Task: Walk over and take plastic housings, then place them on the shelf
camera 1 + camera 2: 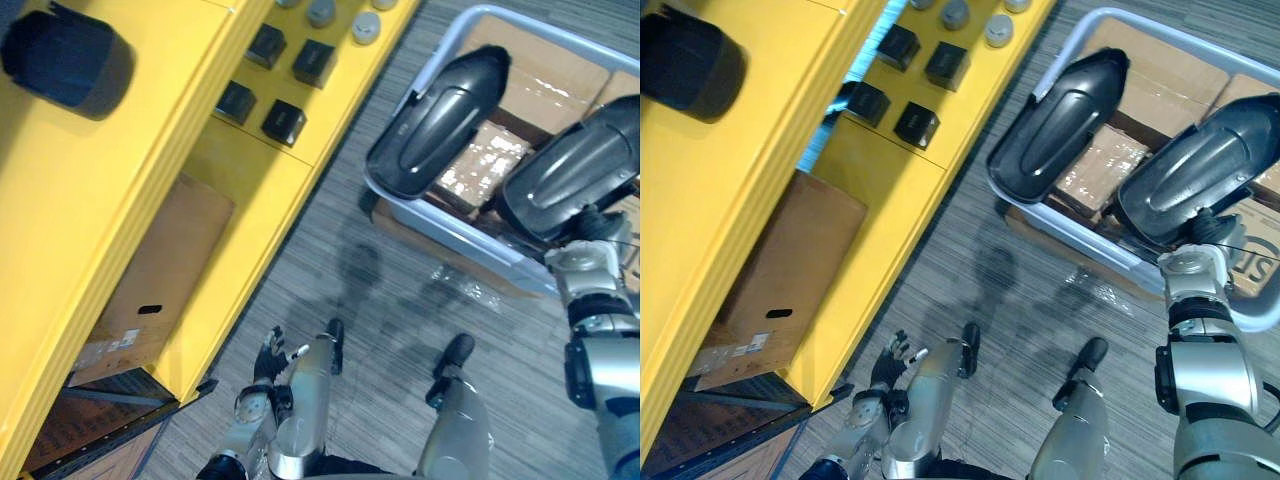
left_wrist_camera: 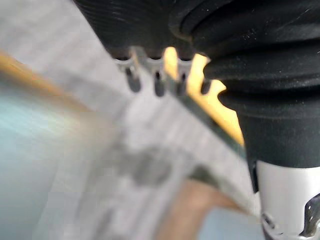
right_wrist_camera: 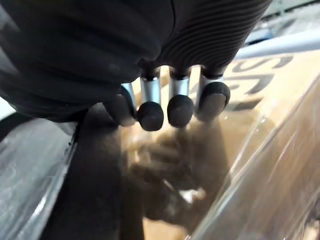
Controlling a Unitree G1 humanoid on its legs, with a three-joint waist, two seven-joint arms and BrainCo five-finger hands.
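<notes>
Two dark grey plastic housings lie on top of a grey-blue bin [image 1: 452,228] at the right: one [image 1: 443,120] on its left side, the other [image 1: 578,165] on its right. My right hand [image 1: 597,226] reaches in at the near edge of the right housing. In the right wrist view its fingers [image 3: 150,102] are closed over plastic-wrapped cardboard, holding the housing by its dark edge [image 3: 95,180]. Another dark housing [image 1: 65,60] sits on top of the yellow shelf [image 1: 250,200] at the upper left. My left hand [image 1: 270,358] hangs low by the shelf's foot, fingers spread.
Wrapped cardboard boxes [image 1: 487,158] fill the bin. The shelf carries small black boxes [image 1: 283,122] and grey round parts [image 1: 365,27], with a large cardboard box [image 1: 150,280] in a lower bay. Grey striped floor lies between shelf and bin.
</notes>
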